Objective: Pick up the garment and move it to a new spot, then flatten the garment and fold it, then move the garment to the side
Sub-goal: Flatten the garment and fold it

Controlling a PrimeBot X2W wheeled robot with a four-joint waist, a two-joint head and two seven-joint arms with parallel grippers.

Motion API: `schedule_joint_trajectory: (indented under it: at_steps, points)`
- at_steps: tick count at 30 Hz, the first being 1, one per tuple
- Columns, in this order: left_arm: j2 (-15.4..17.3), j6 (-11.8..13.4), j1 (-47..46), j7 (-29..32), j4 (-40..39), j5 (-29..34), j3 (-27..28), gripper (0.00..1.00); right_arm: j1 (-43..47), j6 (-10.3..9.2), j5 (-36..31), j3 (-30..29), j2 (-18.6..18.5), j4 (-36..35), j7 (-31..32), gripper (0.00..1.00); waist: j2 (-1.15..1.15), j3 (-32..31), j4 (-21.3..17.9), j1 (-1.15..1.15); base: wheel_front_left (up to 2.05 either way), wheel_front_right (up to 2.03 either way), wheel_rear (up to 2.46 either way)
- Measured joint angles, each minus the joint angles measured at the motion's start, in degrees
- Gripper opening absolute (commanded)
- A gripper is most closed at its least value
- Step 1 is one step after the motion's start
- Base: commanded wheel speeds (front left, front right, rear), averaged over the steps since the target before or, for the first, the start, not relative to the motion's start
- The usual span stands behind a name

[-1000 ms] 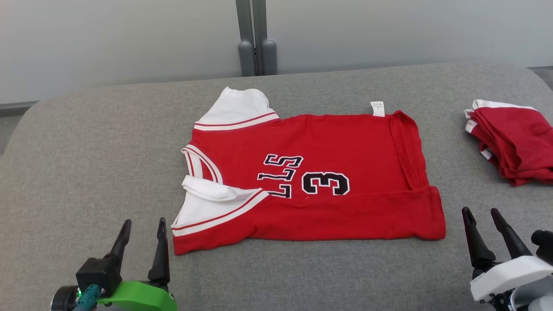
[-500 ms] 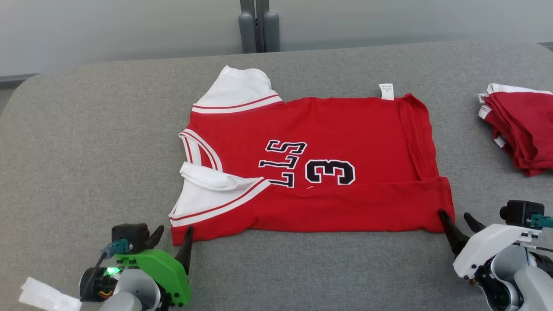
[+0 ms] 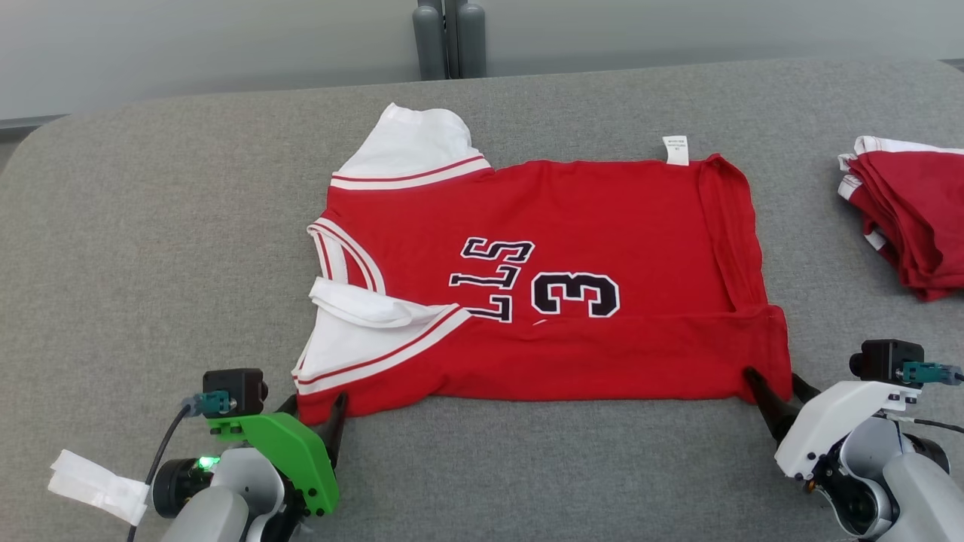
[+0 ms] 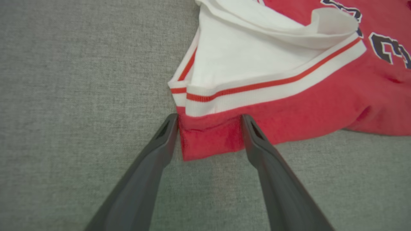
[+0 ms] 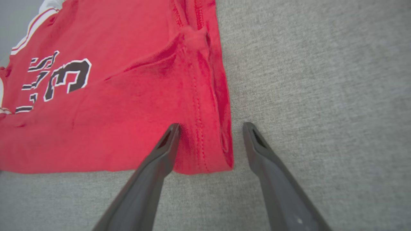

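Red jersey [image 3: 572, 226] lies flat on the grey desk [image 3: 151, 226], centre of the scene. Neck and white sleeves to the left, hem to the right, black "3" and lettering face up. Near long edge is folded over. White label [image 3: 675, 148] sticks out at the far edge.

Left end effector [image 4: 208, 128] is released, fingers spread. They straddle the jersey's near-left corner, just below the white striped sleeve band. Cloth sits between the tips, not pinched.

Right end effector [image 5: 211, 128] is also released and straddles the near-right corner. One finger is over the red cloth, the other over bare desk just beyond the hem.

Stack of folded red-and-white garments [image 3: 911, 226] is at the far right, well apart from the jersey.
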Motion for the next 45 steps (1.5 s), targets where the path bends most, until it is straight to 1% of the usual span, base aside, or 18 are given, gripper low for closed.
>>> schedule_joint_trajectory:
  at_steps: [1,2,4,5,6,7,8,9,15,18,22,25,27,31,34,40,45]
  points:
    - [0.0,-0.1,0.0,0.3,0.1,-0.2,0.0,1.00,0.0,0.00,0.2,0.1,0.1,0.0,0.1,1.00,0.00,0.0,0.0,0.00,0.00,0.00,0.00]
    - [0.0,-0.1,0.0,0.8,0.3,-0.5,0.0,1.00,0.0,0.00,0.3,0.2,0.1,0.0,0.2,0.96,0.00,0.0,0.0,0.00,0.00,0.00,0.00]
    - [0.1,-0.1,0.0,1.4,0.9,-0.5,0.0,1.00,0.0,0.00,0.4,0.4,0.2,-0.1,0.3,0.67,0.00,0.0,-0.1,0.00,0.00,0.00,0.00]
    - [0.1,-0.1,-0.1,1.7,1.2,-0.7,0.1,0.77,0.0,0.00,0.5,0.6,0.3,0.0,0.4,0.48,0.00,0.1,-0.1,0.00,0.00,0.00,0.00]
    - [0.1,-0.3,-0.3,2.0,1.5,-1.0,0.0,0.49,0.0,0.00,0.7,0.8,0.4,0.0,0.5,0.35,0.00,0.1,-0.2,0.00,0.00,0.00,0.00]
    - [0.1,-0.5,-0.5,2.2,1.7,-1.1,0.1,0.42,0.0,0.00,1.0,1.1,0.5,-0.1,0.5,0.00,0.00,0.1,-0.2,0.00,0.00,0.00,0.00]
    - [0.1,-0.5,-0.5,2.3,1.9,-1.1,0.0,0.20,0.0,0.00,1.2,1.3,0.5,-0.2,0.5,0.00,0.00,0.0,-0.2,0.00,0.00,0.00,0.00]
    - [0.2,-0.6,-0.6,2.2,2.0,-1.1,0.1,0.00,0.0,0.00,1.5,1.6,0.6,-0.3,0.6,0.00,0.00,0.0,-0.3,0.00,0.00,0.00,0.00]
    - [0.5,-0.8,-0.6,1.2,2.3,-1.2,0.0,0.00,0.0,0.00,2.7,2.2,-0.1,-0.3,-0.4,0.00,0.00,-0.9,-0.2,0.00,0.00,0.00,0.00]
    - [1.3,-0.7,-0.3,1.4,1.6,-1.2,0.0,0.00,0.0,0.00,3.5,3.0,-0.9,-0.5,-0.3,0.00,0.00,-1.8,-0.1,0.00,0.00,0.00,0.00]
    - [2.8,-0.3,1.8,3.1,-0.6,-1.2,-0.4,0.00,0.3,0.00,4.7,5.2,-3.4,-2.0,1.4,0.00,0.00,-3.4,0.1,0.00,0.00,0.00,0.00]
    - [4.4,0.2,4.3,5.0,-3.8,-1.3,-0.8,0.00,1.5,0.00,6.3,6.6,-5.1,-3.4,2.9,0.00,0.00,-4.6,0.3,0.00,0.00,0.00,0.00]
    - [5.9,1.2,6.4,6.6,-6.8,-1.4,-1.0,0.00,2.5,0.01,7.0,6.9,-7.0,-4.4,3.8,0.00,0.00,-5.5,0.5,0.00,0.00,0.00,0.00]
    - [8.0,2.9,10.3,9.1,-12.9,-1.7,-1.1,0.00,4.5,0.05,8.5,7.1,-9.1,-5.9,5.7,0.00,0.00,-6.7,0.9,0.00,0.00,0.00,0.00]
    - [9.5,4.8,14.1,10.8,-17.7,-2.0,-1.3,0.00,6.6,0.08,9.0,6.4,-10.6,-6.6,7.1,0.00,0.00,-7.4,1.2,0.00,0.00,0.00,0.00]
    - [10.4,8.1,19.9,13.2,-24.9,-2.8,-1.7,0.00,10.7,0.08,9.6,4.0,-11.4,-7.7,10.1,0.00,0.00,-7.8,1.5,0.00,0.00,0.00,0.00]
    - [10.8,9.5,22.6,14.4,-27.8,-3.3,-2.1,0.00,13.5,0.08,9.7,1.7,-11.3,-8.9,12.1,0.00,0.00,-7.9,1.4,0.00,0.00,0.00,0.00]
